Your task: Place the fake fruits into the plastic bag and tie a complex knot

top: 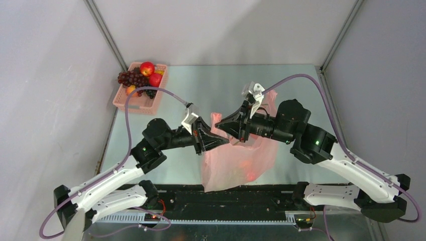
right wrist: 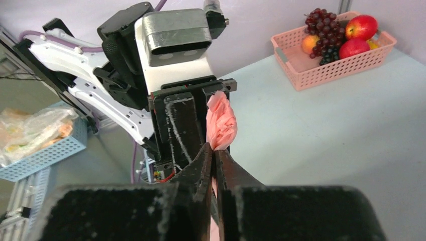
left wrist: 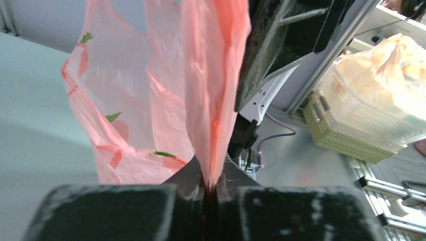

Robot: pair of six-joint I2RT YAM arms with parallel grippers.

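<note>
Top view: left gripper (top: 227,142) and right gripper (top: 219,122) are nearly meeting over one plastic bag (top: 241,165), which is sagging mid-table with reddish shapes inside. The other fake fruits (top: 147,69) are sitting in one basket (top: 150,104): two red apples, two grape bunches, something orange. Left wrist: jaws are pinching the bag, and a hard pull looks likely to tear it. Right wrist: jaws are clamping bunched bag, which could be slipping out.
</note>
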